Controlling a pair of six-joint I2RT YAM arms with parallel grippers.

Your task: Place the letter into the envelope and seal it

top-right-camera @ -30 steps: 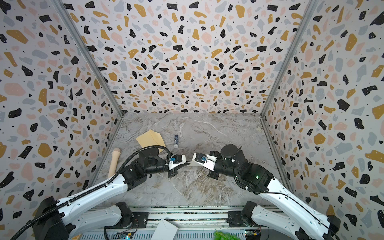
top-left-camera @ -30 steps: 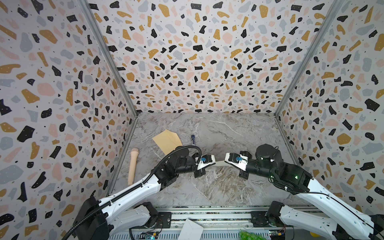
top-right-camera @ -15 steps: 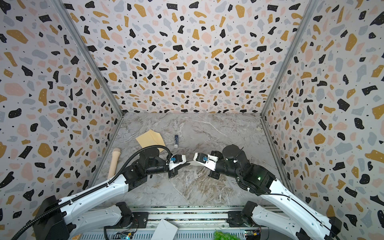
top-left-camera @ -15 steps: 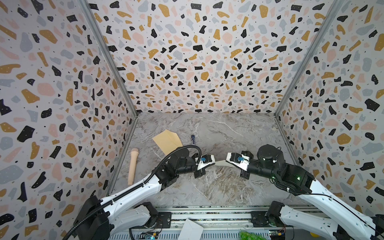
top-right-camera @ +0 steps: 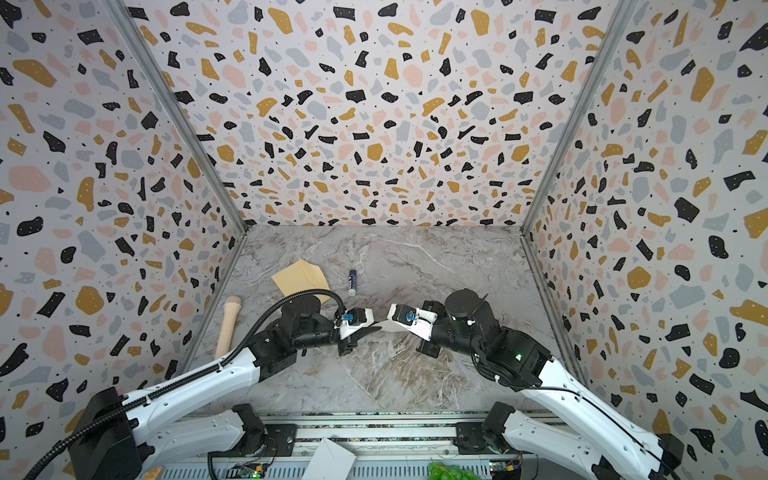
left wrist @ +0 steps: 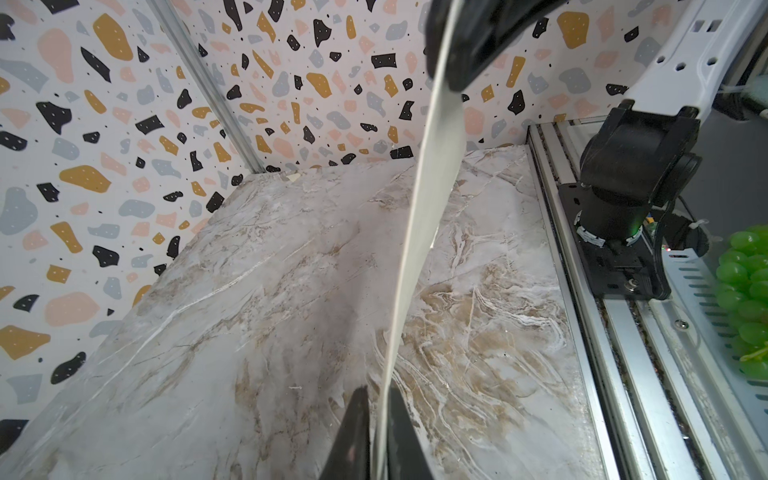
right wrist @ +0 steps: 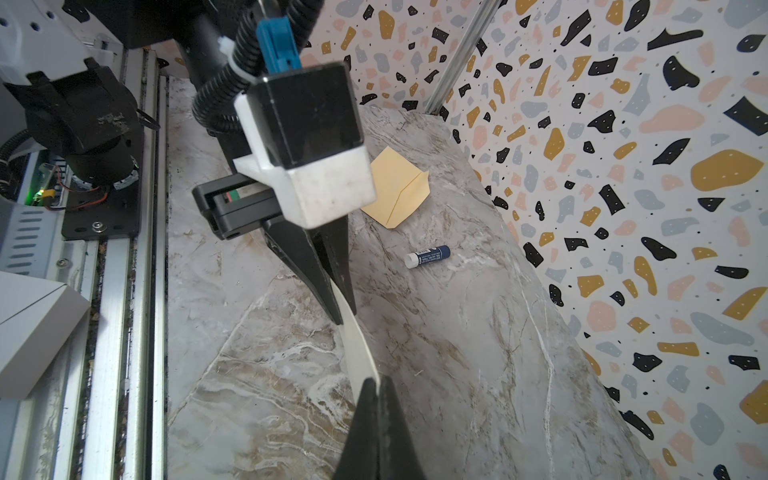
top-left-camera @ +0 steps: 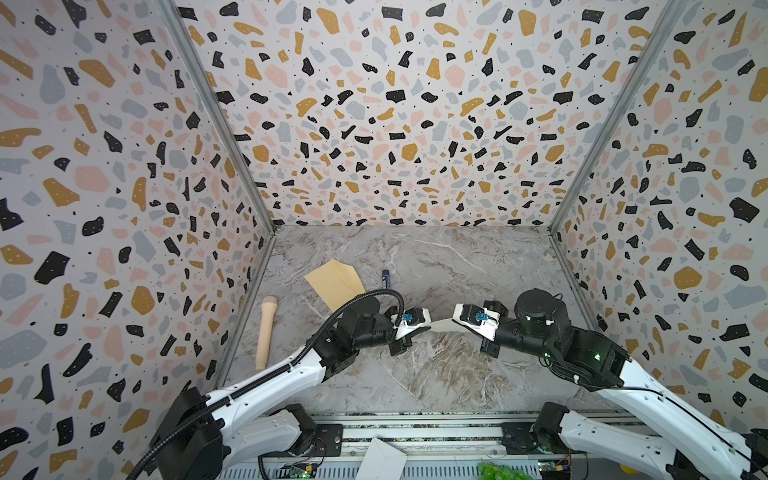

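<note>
The letter is a pale sheet held in the air over the marble table, seen nearly edge-on and sagging a little. My left gripper is shut on one end of it and my right gripper is shut on the other. In the left wrist view the letter runs from my left gripper to the other jaws. In the right wrist view my right gripper pinches the letter. The tan envelope lies flat at the back left, apart from both grippers, its flap side up.
A blue glue stick lies just right of the envelope. A beige wooden roller rests along the left wall. White folded paper and green grapes sit on the front rail. Patterned walls close in three sides.
</note>
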